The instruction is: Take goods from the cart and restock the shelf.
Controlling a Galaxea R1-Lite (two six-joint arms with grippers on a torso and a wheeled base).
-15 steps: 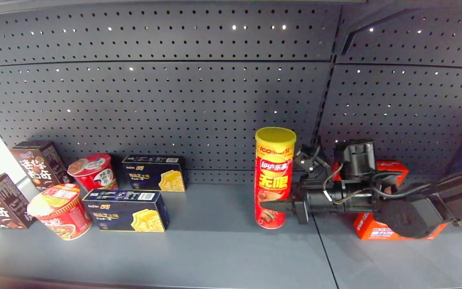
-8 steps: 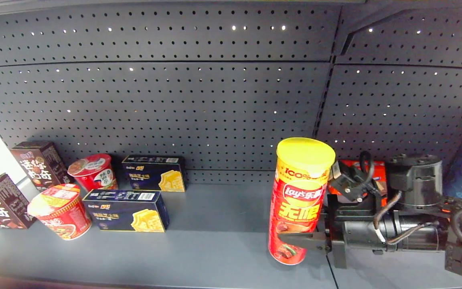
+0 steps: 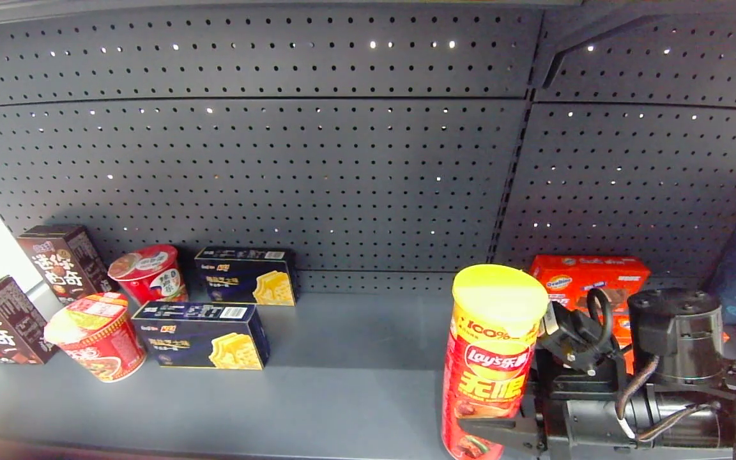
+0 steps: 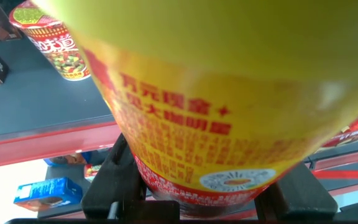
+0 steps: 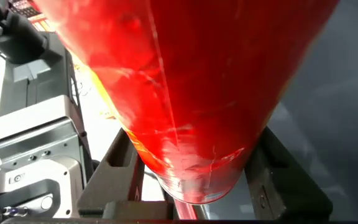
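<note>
Chip can point(image 3: 492, 364) is wearing red under a yellow lid | second chip can point(image 4: 229, 93) is showing yellow with red print | shelf point(image 3: 355, 377) is showing dark grey, its back panel point(image 3: 278, 179) dotted with holes | boxes point(image 3: 202, 335) are showing navy and yellow | cups point(image 3: 96, 335) are showing red | carton point(image 3: 588, 278) is showing orange.
</note>
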